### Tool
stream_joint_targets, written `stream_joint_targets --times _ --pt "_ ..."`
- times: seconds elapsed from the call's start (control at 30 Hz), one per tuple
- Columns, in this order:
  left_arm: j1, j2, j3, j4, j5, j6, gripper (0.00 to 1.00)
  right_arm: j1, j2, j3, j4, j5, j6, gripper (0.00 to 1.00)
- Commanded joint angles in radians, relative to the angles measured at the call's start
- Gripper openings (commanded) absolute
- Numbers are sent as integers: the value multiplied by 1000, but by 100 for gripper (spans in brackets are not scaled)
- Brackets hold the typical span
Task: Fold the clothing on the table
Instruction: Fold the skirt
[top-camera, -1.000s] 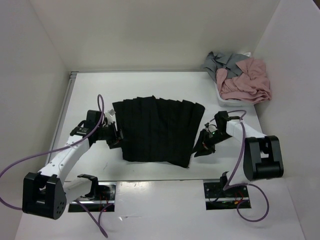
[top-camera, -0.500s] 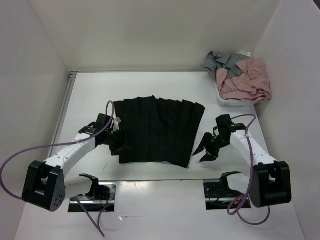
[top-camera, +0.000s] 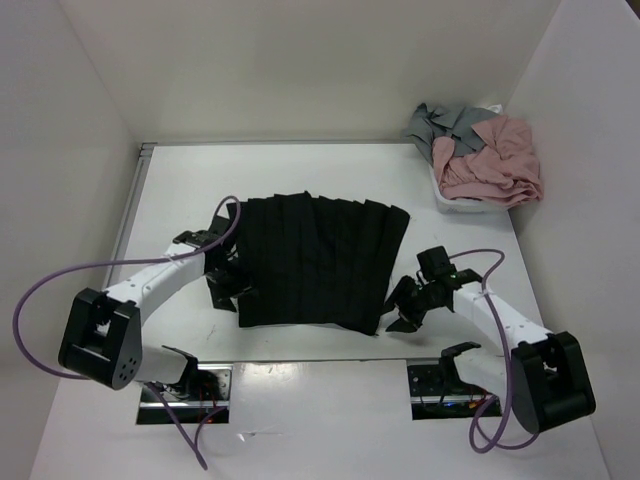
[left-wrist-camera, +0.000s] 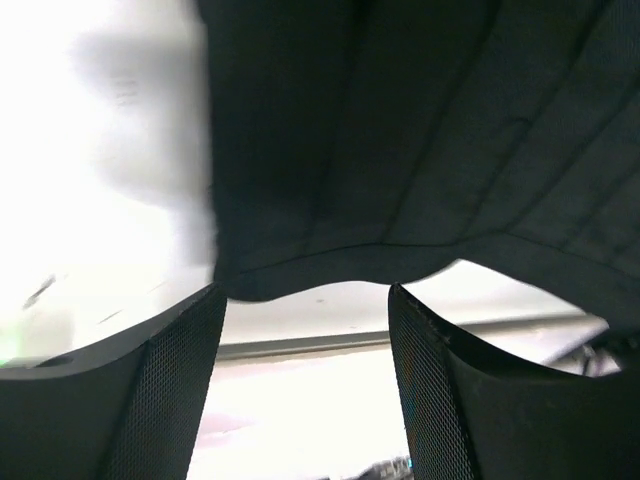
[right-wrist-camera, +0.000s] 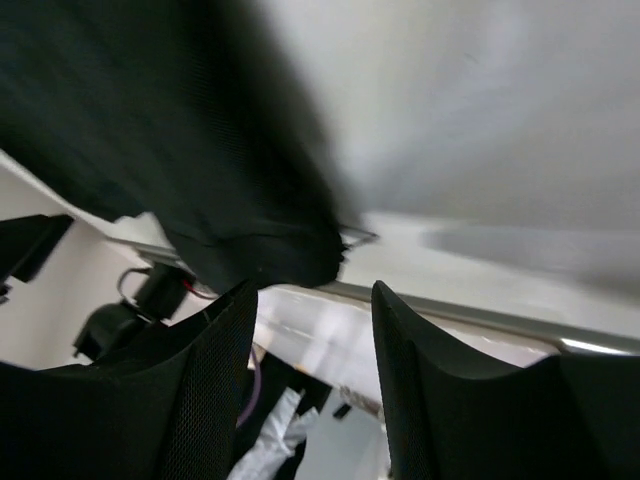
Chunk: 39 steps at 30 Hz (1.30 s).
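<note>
From above, the clothing (top-camera: 315, 260) lies spread flat in the middle of the table (top-camera: 170, 190), its pleats running from the far edge toward the arms, with no fold in it yet. The left hand (top-camera: 228, 290) sits low at the garment's near left corner and the right hand (top-camera: 400, 312) just beside the near right corner. The pink garment (top-camera: 495, 160) and the grey garment (top-camera: 450, 122) are heaped together at the far right. In the left wrist view the two fingers (left-wrist-camera: 165, 390) stand spread, with nothing pinched. The black hem curves across just ahead of their tips, and bare white table shows in the gap between them. In the right wrist view the fingers (right-wrist-camera: 215, 385) are likewise spread and empty. The rounded black corner of the cloth hangs just ahead of one fingertip, off to that side rather than centred in the gap, and I cannot tell whether it touches. This looks like the reach for the first fold, with both hands lined up on the near corners and neither gripping. The next move likely calls for each hand to ease forward and down so one finger slips under the hem. The right hand would first have to shift sideways to centre its corner. Then both would close and lift together.
</note>
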Motion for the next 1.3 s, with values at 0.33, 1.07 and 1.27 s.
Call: stream_joint_targets --times 0.33,1.07,1.27 --pt "-59 159 97 -216 -221 -92 79 11 -219 -6 168 11 87 56" --pt "-193 115 72 -92 -307 -217 66 11 -337 -50 196 26 62 56" --pt "-193 -4 51 -116 -325 -255 66 11 -284 -41 215 26 44 56"
